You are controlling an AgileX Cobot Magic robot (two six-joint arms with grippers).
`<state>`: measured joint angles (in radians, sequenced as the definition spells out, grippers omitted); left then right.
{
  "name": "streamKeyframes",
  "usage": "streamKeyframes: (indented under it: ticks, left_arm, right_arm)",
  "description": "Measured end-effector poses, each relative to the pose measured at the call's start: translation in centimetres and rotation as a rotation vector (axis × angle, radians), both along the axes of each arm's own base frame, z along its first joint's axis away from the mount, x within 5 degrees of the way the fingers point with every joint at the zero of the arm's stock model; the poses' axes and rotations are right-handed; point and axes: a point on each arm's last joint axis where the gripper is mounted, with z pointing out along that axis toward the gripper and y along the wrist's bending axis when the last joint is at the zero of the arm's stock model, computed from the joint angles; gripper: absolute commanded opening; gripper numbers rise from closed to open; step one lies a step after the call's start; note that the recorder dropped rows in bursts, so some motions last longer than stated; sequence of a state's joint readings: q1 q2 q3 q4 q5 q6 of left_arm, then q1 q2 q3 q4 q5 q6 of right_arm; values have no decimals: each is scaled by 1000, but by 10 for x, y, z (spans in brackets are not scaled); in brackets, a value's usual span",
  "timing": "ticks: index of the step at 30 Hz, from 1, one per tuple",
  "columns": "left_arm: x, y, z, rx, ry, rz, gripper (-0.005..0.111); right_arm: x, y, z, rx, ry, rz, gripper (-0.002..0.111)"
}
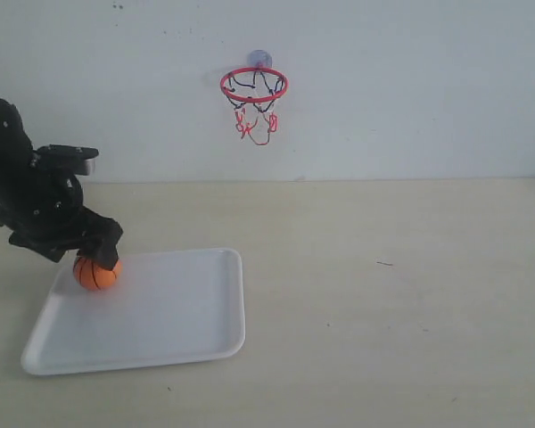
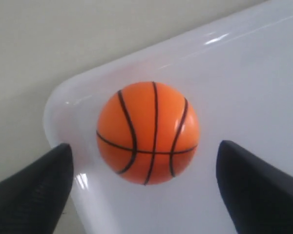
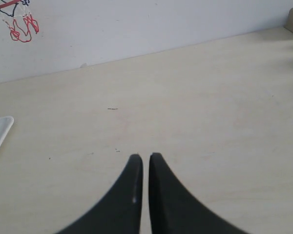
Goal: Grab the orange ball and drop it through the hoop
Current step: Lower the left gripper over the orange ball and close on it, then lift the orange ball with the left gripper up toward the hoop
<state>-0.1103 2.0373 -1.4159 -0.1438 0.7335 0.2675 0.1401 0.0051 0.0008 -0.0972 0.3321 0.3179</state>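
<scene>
The orange ball (image 1: 95, 273) (image 2: 148, 132), a mini basketball with black seams, rests in the far left corner of the white tray (image 1: 174, 312) (image 2: 263, 73). My left gripper (image 1: 98, 254) (image 2: 144, 156) hovers right over it, open, one black finger on each side and neither touching the ball. The hoop (image 1: 253, 85), a red ring with dark and red net on a bluish suction cup, hangs on the back wall; its net (image 3: 20, 24) shows in a corner of the right wrist view. My right gripper (image 3: 145, 157) is shut and empty above the bare table, out of the exterior view.
The tray lies on the left of a beige table (image 1: 383, 294). A white wall (image 1: 410, 89) closes the back. A small dark mark (image 1: 385, 263) sits on the tabletop at the right.
</scene>
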Motion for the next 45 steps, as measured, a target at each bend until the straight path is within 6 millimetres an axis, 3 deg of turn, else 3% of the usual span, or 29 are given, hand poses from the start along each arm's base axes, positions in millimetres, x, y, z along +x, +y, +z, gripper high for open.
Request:
streamKeyframes:
  ticks: [6,12,17,28,39,45]
  left_arm:
    - [2,-15,-18,10,37,-39,71]
    - [6,-19,-18,20,1,-52,42]
    - [8,-19,-23,22,-13,-50,5]
    - [8,-20,-14,33,65,-83,4]
    - [6,-20,41,16,-78,-98,4]
    - [19,-30,70,-72,-210,-140,4]
  right_arm:
    - [0,0,0,0,0,0,4]
    - [0,0,0,0,0,0,4]
    - [0,0,0,0,0,0,4]
    - [0,0,0,0,0,0,4]
    - [0,0,0,-2,0,1,4]
    - [0,0,0,-2,0,1,4]
